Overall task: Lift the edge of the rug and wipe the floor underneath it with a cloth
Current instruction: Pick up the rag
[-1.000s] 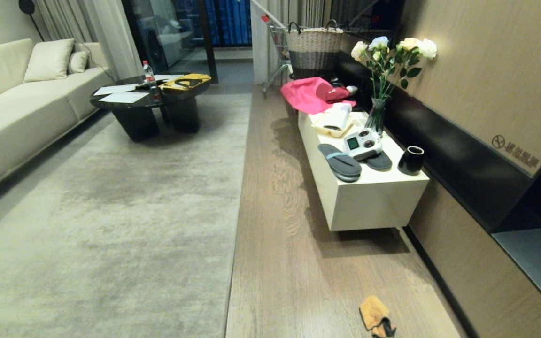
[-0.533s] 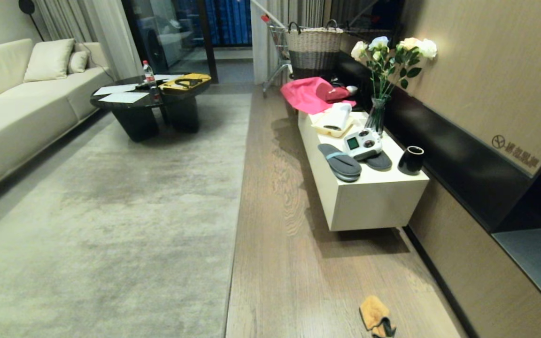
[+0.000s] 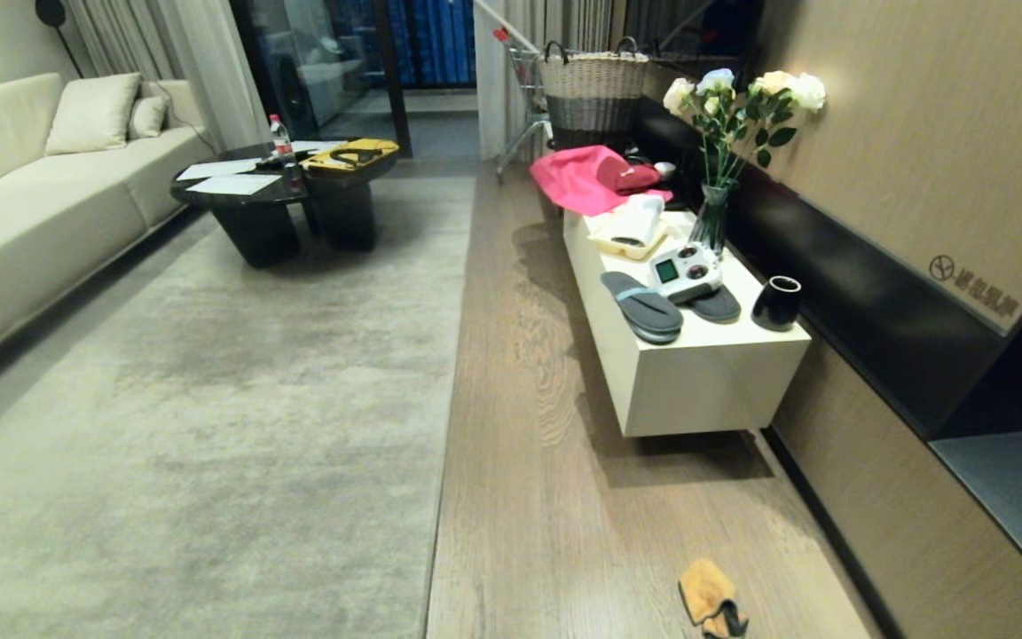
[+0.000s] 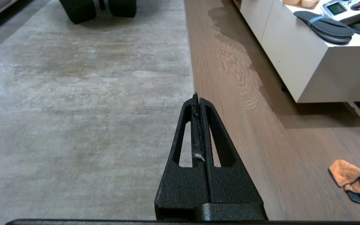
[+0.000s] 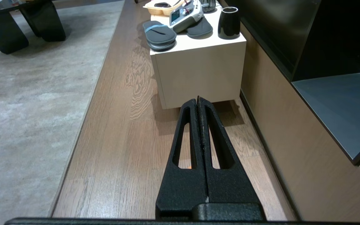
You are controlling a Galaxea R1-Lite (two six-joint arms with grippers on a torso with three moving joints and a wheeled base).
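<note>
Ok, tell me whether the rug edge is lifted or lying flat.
Flat: the rug edge lies straight against the floor, no backing showing.

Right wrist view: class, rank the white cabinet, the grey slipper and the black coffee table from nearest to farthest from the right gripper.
From the shut right gripper:
1. White cabinet, straight ahead, by the wall.
2. Grey slipper, on the cabinet's top, further back.
3. Black coffee table, far across on the rug.

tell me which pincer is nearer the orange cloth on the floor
Right, probably. The right pincer hangs shut over the bare floor strip where the cloth lies; the left pincer, also shut, is above the rug edge.
</note>
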